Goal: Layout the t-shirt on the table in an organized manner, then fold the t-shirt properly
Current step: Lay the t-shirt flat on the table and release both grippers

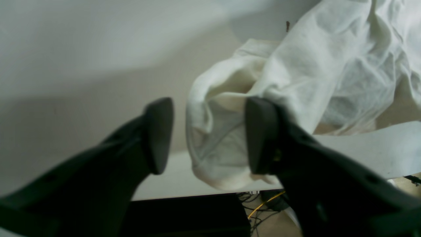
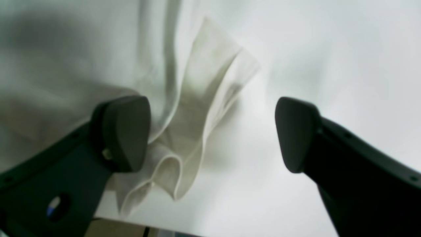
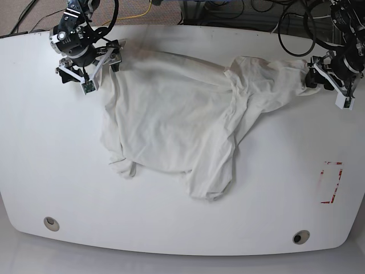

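Base view gives you the whole t-shirt (image 3: 171,114), spread crumpled and plain side up across the table (image 3: 57,171), its long axis running side to side between the two arms, with the hem end bunched toward the near edge; a red tape mark (image 3: 332,182) lies well apart from it. The wrist views show you the jaws up close. Your left gripper (image 1: 205,138) stands moderately wide, one finger (image 1: 260,135) touching a hanging fold of cloth without pinching it. Your right gripper (image 2: 212,133) gapes wide, one finger (image 2: 125,131) against a loose cloth corner, gripping nothing.
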Tool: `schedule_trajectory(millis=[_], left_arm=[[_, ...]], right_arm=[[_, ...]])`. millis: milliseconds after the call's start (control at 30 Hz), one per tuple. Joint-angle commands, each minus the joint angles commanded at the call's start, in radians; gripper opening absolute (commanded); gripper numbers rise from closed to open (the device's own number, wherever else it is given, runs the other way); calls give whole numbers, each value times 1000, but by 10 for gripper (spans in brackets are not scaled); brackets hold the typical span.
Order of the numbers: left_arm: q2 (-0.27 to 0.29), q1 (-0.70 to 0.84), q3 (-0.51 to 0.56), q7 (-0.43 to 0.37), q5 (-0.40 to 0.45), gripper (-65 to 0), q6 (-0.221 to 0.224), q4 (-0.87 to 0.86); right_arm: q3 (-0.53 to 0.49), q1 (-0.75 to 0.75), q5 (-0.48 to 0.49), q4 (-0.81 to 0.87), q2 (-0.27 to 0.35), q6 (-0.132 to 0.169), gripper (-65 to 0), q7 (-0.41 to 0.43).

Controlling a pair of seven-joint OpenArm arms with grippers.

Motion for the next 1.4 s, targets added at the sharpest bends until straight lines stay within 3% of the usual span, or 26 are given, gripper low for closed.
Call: schedule_trajectory(millis=[200, 567, 667, 867, 1100, 1400], left_arm=[[-3, -6, -37, 0, 0, -257, 0, -2], [-75, -72, -193, 0, -6, -257, -2, -3], [-86, -100, -236, -3, -6, -257, -2, -5], [-86, -180, -385, -2, -3, -257, -2, -5], [-86, -242, -486, -3, 0, -257, -2, -5], [-81, -239, -529, 0, -2, -257, -2, -5]], right_arm=[[0, 63, -3, -3, 3, 0, -75, 0], [-11, 233, 8, -23, 2, 0, -73, 0], [-57, 296, 0, -55, 2, 0, -73, 0], [-140, 428, -2, -163, 3, 0, -73, 0], [-157, 578, -5, -344, 9, 0, -73, 3], [-157, 700, -5, -603, 112, 0, -73, 117]])
